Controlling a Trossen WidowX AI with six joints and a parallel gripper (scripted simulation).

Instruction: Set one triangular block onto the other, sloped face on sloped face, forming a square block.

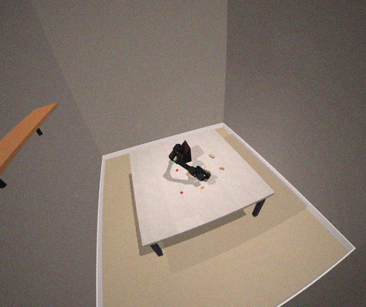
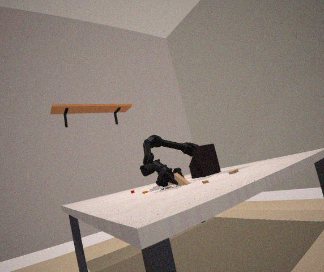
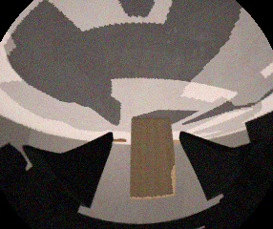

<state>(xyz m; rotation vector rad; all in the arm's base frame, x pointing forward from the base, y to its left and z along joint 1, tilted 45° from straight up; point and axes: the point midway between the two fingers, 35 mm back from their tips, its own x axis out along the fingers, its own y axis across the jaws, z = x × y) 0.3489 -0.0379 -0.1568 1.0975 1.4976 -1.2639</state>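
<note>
Gripper fingers (image 1: pixel 206 176) (image 2: pixel 177 177) stood wide, holding nothing, as a black robot arm (image 1: pixel 185 165) (image 2: pixel 171 144) bent low over a pale table (image 1: pixel 176 211) (image 2: pixel 156 209). From the wrist, a tan triangular block (image 1: pixel 207 171) (image 2: pixel 182 179) (image 3: pixel 151 157) appeared between the parted tips, with a gap on either side; it looked to be the one nearer the exterior view, resting on the tabletop.

Its mate, a second triangular block (image 1: pixel 190 174) (image 2: pixel 171 185), lay partly hidden beside the arm. No square block had been formed. Grasping, lifting, turning and seating one slope on the other all remained, as did letting go and withdrawing.

In the exterior view, the nearer block's visible edge dropped toward the lower right. Seen from the wrist, its longer visible side ran up the view, between the fingers and roughly parallel to them; its true long axis and the exact facing of its slope could not be settled. Two small tan blocks, an orange cube (image 1: pixel 202 187) (image 2: pixel 145 192) and two red cubes lay apart. The next move seemed to call for a centred squeeze, since an uneven one might skew the block.
</note>
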